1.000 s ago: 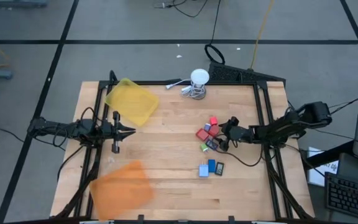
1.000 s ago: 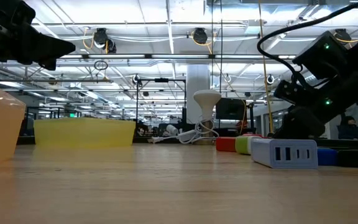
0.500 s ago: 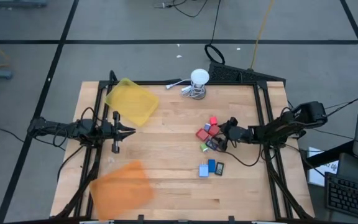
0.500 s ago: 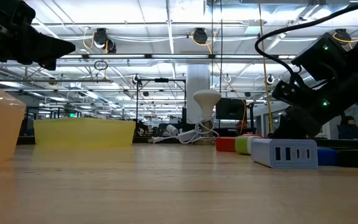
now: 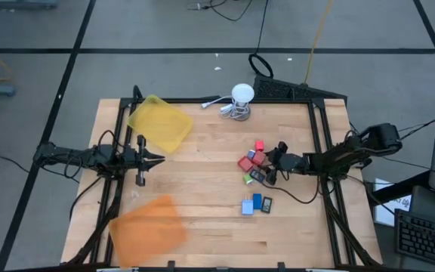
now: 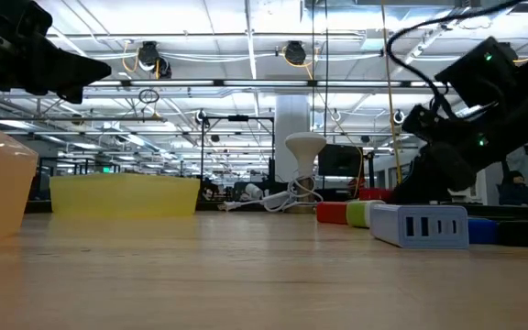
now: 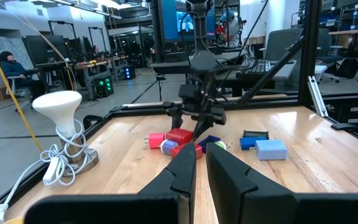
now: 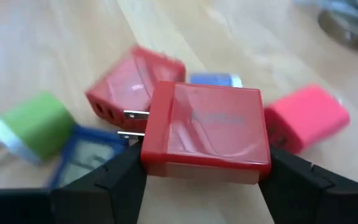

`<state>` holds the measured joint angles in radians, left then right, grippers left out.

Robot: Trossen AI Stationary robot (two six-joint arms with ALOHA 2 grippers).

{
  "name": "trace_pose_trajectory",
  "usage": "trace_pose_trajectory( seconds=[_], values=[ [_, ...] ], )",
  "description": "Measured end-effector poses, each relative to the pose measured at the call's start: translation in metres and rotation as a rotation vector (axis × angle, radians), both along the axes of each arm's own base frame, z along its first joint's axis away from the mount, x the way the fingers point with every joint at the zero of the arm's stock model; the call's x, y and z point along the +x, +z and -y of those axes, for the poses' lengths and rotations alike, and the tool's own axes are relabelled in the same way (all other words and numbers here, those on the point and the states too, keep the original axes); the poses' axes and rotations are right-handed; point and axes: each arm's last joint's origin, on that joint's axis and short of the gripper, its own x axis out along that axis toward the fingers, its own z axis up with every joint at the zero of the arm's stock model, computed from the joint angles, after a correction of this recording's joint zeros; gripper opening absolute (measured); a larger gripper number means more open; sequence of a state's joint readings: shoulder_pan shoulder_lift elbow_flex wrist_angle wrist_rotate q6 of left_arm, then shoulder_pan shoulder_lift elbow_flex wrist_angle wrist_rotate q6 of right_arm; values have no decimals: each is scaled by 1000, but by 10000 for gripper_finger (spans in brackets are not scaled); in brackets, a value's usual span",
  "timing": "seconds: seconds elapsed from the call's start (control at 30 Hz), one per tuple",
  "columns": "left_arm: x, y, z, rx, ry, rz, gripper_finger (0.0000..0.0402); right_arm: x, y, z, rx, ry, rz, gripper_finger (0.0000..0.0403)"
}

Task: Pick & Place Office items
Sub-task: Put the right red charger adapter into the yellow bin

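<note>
Right gripper (image 8: 201,180) grips a red block (image 8: 205,132) between both fingers, just above the cluster of office items (image 5: 255,168) on the table's right half. Left gripper (image 5: 155,159) waits at the left edge, fingers nearly closed on nothing, well apart from the pieces.

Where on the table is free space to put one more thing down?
Bare wood lies between the yellow tray and the white lamp, and between the orange tray and the blue chargers. It is crowded at the red chargers, where the right claw grips one.
</note>
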<state>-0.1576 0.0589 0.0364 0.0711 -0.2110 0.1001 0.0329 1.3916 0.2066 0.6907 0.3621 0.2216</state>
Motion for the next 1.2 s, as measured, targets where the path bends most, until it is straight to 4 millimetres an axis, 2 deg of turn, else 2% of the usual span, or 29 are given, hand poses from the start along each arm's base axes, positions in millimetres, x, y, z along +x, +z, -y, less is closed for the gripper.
trace_pose_trajectory(
  seconds=[0.37, 0.57, 0.73, 0.93, 1.2],
  values=[
    [0, 0, 0, 0, 0, 0, 42, -6, 48, -15, -39, 111, 271, 248],
    [0, 1, 0, 12, 0, 8, 42, -11, 66, -21, -108, 177, 362, 248],
    [-1, 12, 0, 19, 4, 121, 42, -11, 71, -21, -144, 187, 398, 248],
    [-5, 27, -2, -195, -4, 290, 42, -11, 72, -18, -154, 169, 408, 248],
    [-3, 22, -2, -165, 49, 240, 42, -10, 77, -6, -242, 120, 430, 248]
  ],
)
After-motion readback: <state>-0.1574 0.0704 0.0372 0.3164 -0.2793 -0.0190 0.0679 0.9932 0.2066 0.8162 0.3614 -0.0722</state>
